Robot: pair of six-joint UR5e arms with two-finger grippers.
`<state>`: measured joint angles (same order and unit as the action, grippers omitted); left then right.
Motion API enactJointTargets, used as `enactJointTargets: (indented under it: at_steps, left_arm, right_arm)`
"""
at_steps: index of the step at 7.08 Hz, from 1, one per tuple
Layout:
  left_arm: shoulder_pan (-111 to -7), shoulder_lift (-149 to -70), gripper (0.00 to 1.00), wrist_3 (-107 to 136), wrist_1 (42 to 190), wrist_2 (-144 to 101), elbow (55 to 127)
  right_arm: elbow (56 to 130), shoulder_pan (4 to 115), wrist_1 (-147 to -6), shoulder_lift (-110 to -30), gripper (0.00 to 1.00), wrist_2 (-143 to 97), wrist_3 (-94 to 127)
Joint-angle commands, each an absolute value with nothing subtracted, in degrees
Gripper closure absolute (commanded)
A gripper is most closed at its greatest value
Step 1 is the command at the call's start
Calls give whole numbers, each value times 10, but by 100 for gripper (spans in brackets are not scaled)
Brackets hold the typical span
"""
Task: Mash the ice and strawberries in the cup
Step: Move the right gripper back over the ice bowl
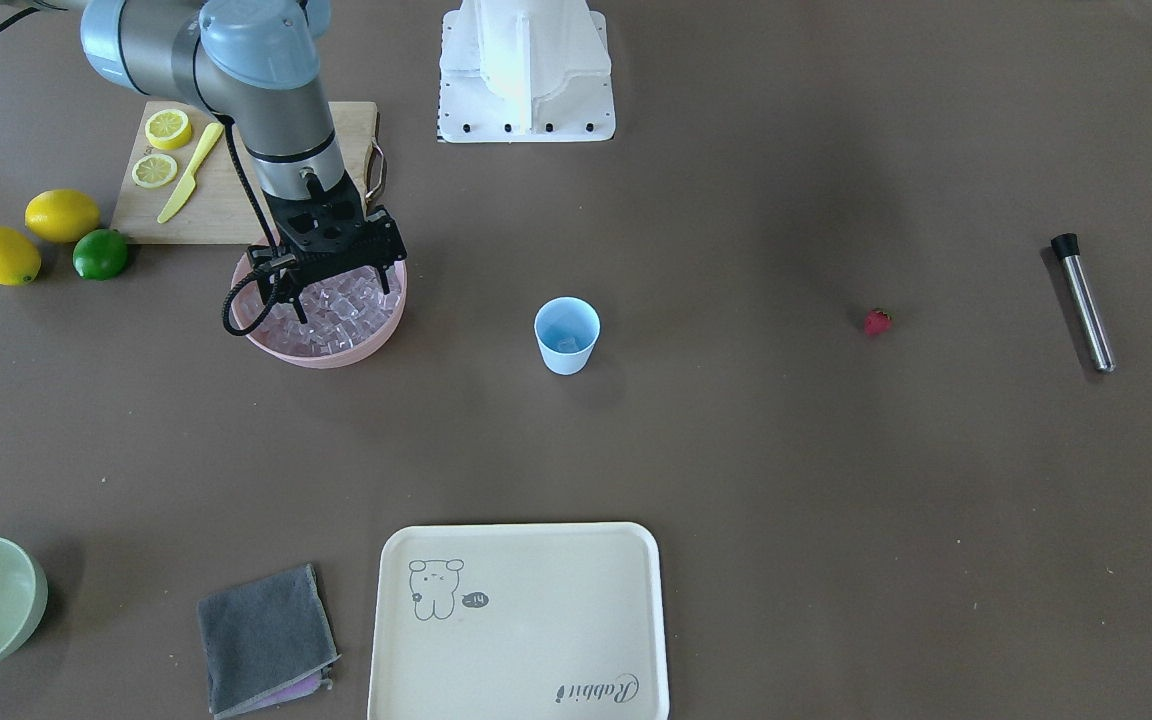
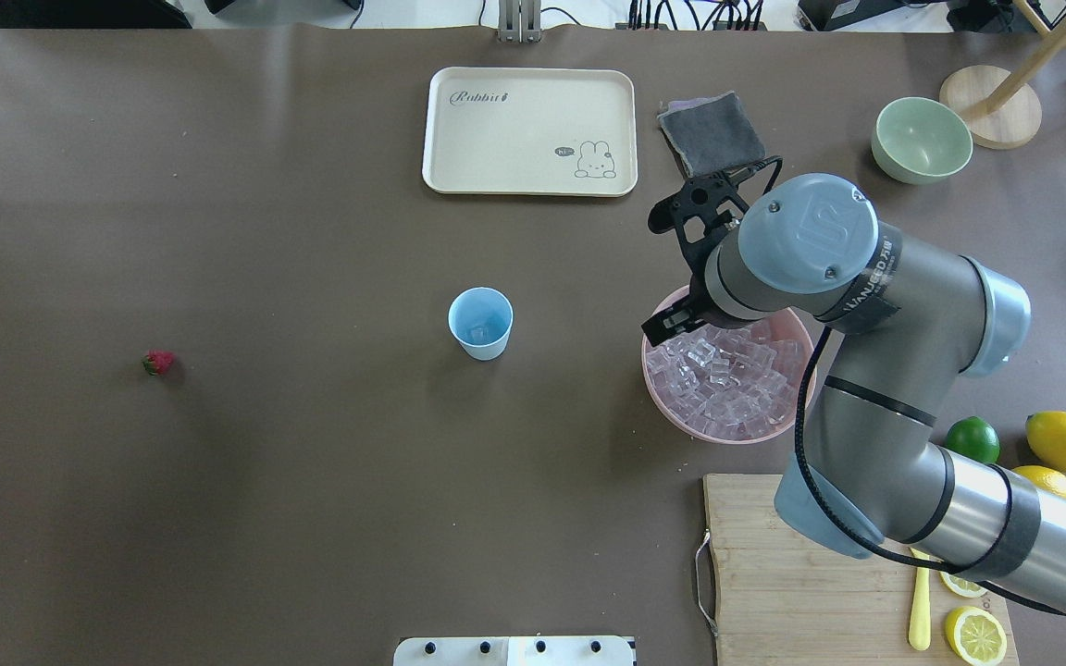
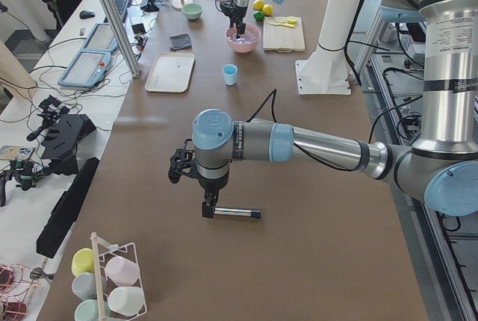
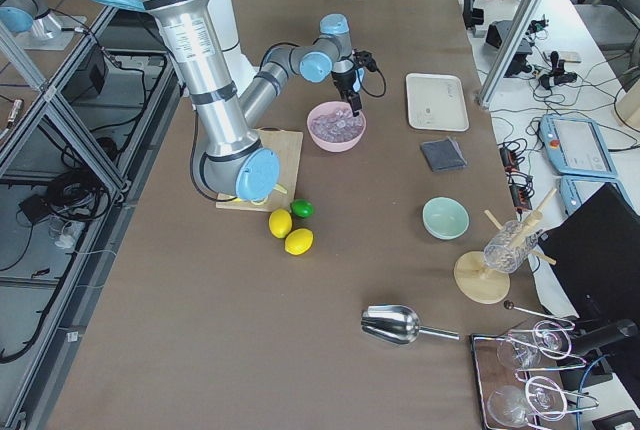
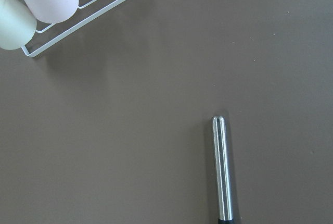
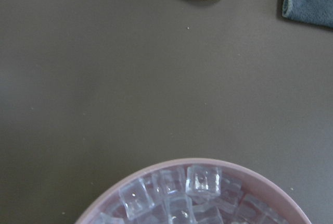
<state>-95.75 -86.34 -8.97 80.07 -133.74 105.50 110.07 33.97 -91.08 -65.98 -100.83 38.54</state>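
"Where's your right gripper (image 1: pixel 341 303)?"

"Above the pink bowl (image 1: pixel 326 358) of ice (image 2: pixel 727 388), fingers (image 1: pixel 383 280) apart. The left gripper (image 3: pixel 208 209) hangs by the muddler (image 3: pixel 233 213); I can't tell its state. The cup (image 1: pixel 567 335) stands mid-table, the strawberry (image 1: pixel 877 322) well apart."

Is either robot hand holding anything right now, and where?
Nothing visibly held. The right hand hangs open over the ice; the left hand is above the muddler lying on the table.
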Motion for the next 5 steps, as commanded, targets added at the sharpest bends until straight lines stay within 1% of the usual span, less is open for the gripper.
enactJointTargets:
  at_steps: [1,4,5]
  left_arm:
    - [-958,-864,1,-90,801,-1337,1054]
    - [-963,-864,1,-90,801,-1338,1059]
    - [-964,-864,1,-90,801,-1338,1058]
  right_arm:
    - [1107,329,-911,-678,0,-1001,382]
    - [1093,303,-910,-675,2,-991,384]
    - [1092,302,-910,-676,22,-991,385]
